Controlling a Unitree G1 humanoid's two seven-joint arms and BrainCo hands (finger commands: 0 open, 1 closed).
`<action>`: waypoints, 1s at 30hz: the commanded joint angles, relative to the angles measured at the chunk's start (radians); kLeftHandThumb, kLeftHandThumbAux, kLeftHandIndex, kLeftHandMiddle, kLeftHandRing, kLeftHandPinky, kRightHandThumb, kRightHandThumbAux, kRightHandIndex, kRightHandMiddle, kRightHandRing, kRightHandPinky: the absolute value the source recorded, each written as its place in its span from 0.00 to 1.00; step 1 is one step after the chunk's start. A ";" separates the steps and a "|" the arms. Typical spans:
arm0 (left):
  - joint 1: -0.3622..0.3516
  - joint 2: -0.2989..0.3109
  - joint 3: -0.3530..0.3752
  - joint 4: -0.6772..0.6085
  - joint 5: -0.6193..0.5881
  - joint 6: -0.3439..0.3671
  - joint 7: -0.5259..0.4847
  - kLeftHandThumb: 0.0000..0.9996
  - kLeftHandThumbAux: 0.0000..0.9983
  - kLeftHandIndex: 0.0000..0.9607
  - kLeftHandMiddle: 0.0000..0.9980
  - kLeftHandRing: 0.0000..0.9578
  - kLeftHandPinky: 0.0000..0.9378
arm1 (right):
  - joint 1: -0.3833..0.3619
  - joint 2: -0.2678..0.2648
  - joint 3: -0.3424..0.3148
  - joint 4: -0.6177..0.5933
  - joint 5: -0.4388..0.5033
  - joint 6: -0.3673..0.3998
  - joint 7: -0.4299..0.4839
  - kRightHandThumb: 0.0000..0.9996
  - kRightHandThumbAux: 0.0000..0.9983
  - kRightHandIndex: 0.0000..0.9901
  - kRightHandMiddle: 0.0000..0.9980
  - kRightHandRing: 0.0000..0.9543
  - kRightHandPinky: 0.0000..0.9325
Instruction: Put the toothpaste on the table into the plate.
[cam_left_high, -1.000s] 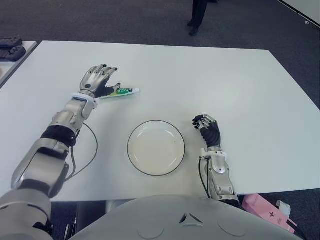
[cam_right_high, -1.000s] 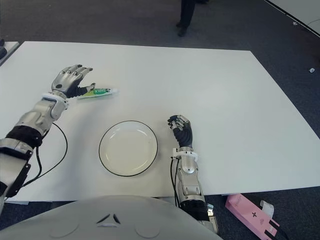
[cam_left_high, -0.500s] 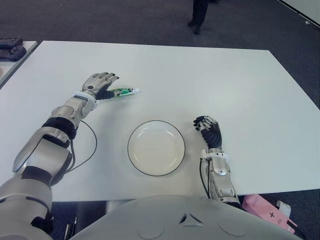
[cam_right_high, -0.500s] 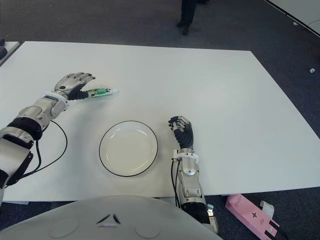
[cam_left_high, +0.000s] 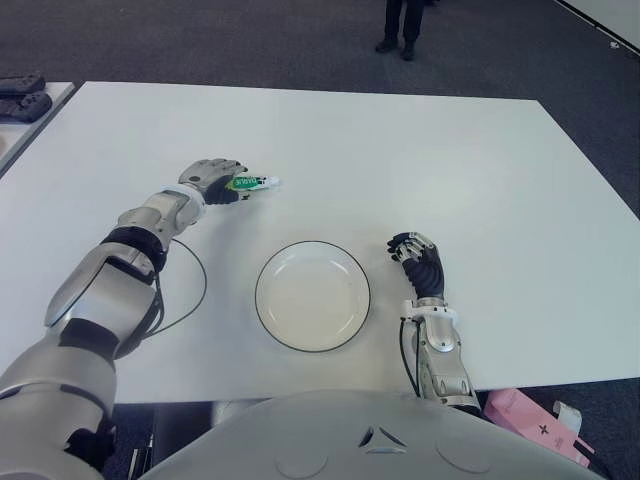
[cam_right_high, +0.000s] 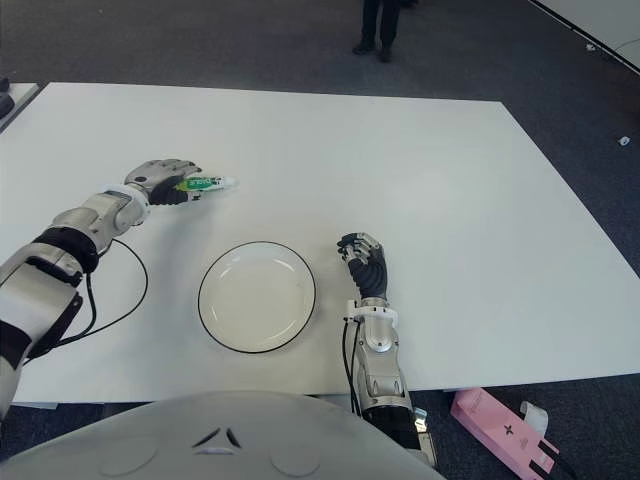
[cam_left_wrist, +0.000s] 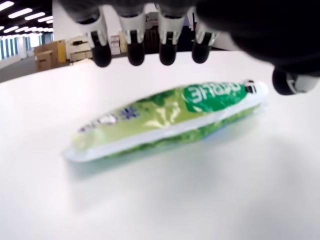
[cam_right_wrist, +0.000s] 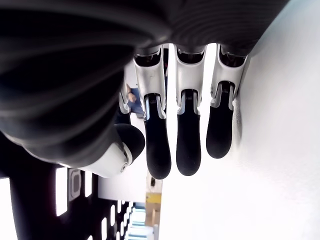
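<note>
The green and white toothpaste tube (cam_left_high: 252, 183) lies flat on the white table (cam_left_high: 450, 170), up and to the left of the empty white plate (cam_left_high: 312, 295). My left hand (cam_left_high: 210, 178) hovers palm down over the tube's flat end. In the left wrist view its fingertips (cam_left_wrist: 135, 52) arch above the toothpaste (cam_left_wrist: 170, 112) and the thumb sits by the cap; none of them closes on it. My right hand (cam_left_high: 418, 262) shows just right of the plate, fingers relaxed and holding nothing.
A black cable (cam_left_high: 190, 290) loops on the table beside my left forearm. A person's legs (cam_left_high: 405, 25) stand beyond the far edge. Dark objects (cam_left_high: 22, 95) lie on a side table at the left. A pink box (cam_left_high: 530, 412) lies on the floor at the lower right.
My left hand has turned slightly and has lowered over the tube's flat end. The toothpaste and my right hand have not moved.
</note>
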 joint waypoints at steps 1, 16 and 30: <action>-0.013 -0.023 -0.033 0.036 0.000 -0.009 -0.054 0.46 0.18 0.00 0.00 0.00 0.00 | 0.011 0.003 -0.001 0.001 -0.001 0.012 0.000 0.70 0.73 0.43 0.50 0.50 0.50; 0.034 -0.085 -0.086 0.102 -0.006 0.016 -0.080 0.47 0.19 0.00 0.00 0.00 0.00 | 0.030 0.009 0.000 -0.015 -0.009 0.008 -0.014 0.71 0.73 0.43 0.50 0.51 0.52; 0.090 -0.130 -0.067 0.123 -0.070 0.112 -0.055 0.48 0.25 0.00 0.00 0.00 0.01 | 0.040 0.001 0.001 -0.014 -0.005 0.000 -0.007 0.71 0.73 0.43 0.50 0.52 0.53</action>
